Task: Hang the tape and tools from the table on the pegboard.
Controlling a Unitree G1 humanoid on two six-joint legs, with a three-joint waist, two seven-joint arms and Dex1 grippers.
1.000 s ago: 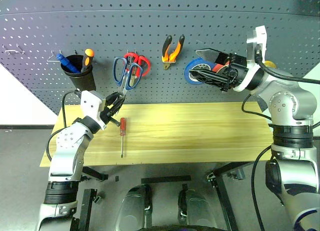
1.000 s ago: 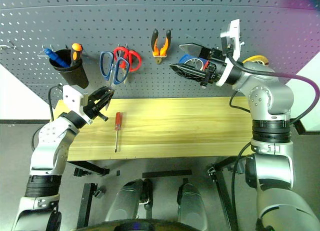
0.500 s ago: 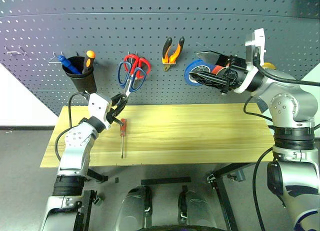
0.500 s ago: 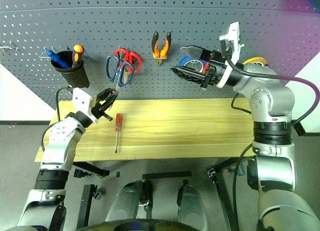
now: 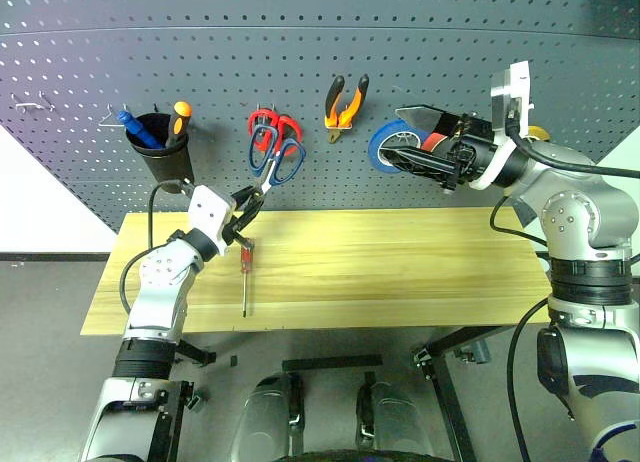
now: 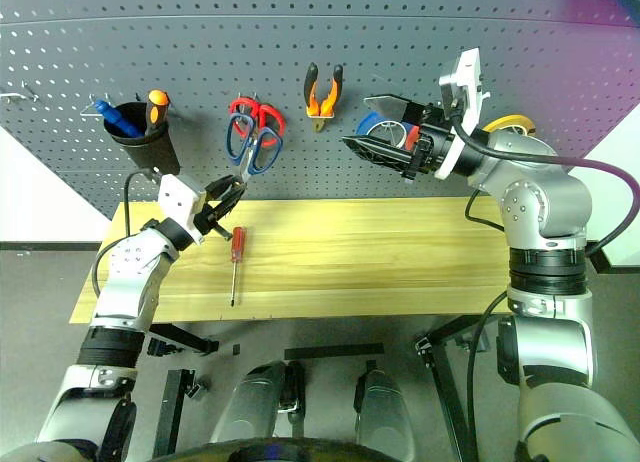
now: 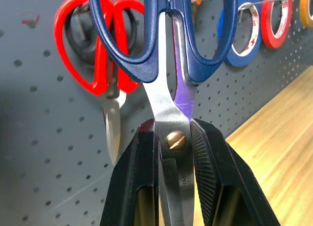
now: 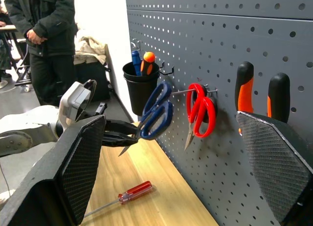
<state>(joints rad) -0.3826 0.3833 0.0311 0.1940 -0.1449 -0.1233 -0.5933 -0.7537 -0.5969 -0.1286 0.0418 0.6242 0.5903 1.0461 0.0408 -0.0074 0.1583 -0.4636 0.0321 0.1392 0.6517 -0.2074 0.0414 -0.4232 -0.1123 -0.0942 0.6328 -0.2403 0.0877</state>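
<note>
One tool is up in the air right now: the blue-handled scissors (image 5: 277, 160), pinched at the pivot screw by the left gripper (image 5: 243, 204), whose two black fingers (image 7: 142, 177) are clamped hard on the steel on either side of that screw. The scissors sit just off the pegboard (image 5: 300, 42), right in front of the red-handled scissors (image 5: 264, 122) already hanging there. Their long axis runs on a slant from the gripper up toward the board, handle loops leading and the blade tips trailing back between the fingers. Here's the danger, as I read it: the loops are close to the peg (image 8: 178, 92) that carries the red pair, so a push slightly off line could miss the peg's tip or nudge the red pair loose. That grip is on smooth metal at a single point, too, so the scissors could swivel as a loop touches. The right gripper (image 5: 400, 137) hangs spread wide and empty in front of the blue roll (image 5: 384, 144), near the pliers (image 5: 345, 102). Down on the table (image 5: 420, 272), the red-handled screwdriver (image 5: 244, 274) lies just below the left gripper, waiting, and the yellow tape (image 6: 510, 122) shows behind the right arm.
</note>
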